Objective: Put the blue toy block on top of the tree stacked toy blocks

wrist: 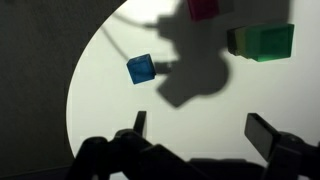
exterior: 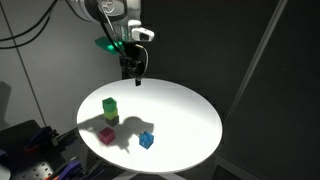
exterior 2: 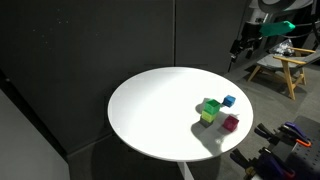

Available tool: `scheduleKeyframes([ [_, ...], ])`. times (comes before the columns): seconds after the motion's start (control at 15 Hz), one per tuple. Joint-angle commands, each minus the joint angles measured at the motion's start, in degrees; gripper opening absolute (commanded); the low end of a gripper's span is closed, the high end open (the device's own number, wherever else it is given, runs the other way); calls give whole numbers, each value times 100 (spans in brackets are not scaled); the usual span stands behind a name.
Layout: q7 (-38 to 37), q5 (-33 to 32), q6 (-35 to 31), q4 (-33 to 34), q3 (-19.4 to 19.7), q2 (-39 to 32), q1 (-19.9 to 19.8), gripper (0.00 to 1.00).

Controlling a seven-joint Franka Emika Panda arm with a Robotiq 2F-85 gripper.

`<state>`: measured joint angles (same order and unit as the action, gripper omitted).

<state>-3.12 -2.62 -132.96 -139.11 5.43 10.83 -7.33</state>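
The gripper [exterior: 134,78] hangs in the air above the 12 o'clock rim of the round white table [exterior: 185,115] in an exterior view, touching nothing, and its two fingers [wrist: 262,132] are spread wide apart. The blue block [exterior: 147,140] sits alone toward 6 o'clock from the table's centre, short of the edge, with bare surface on every side. The green stack [exterior: 110,109] stands upright at about 9 o'clock, the pink block [exterior: 107,134] lies near it at 8 o'clock close to the rim, and the stretch from 1 to 5 o'clock is open tabletop.
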Motion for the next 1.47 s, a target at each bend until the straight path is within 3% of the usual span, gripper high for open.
scheduleKeyframes([
  [0.0, 184, -156, 15, 288, 120, -382, -70, 100],
  [0.8, 1330, -63, -1064, 298, 478, -1325, -171, 100],
  [1.4, 1612, 27, -1887, 305, 478, -2095, -408, 100],
])
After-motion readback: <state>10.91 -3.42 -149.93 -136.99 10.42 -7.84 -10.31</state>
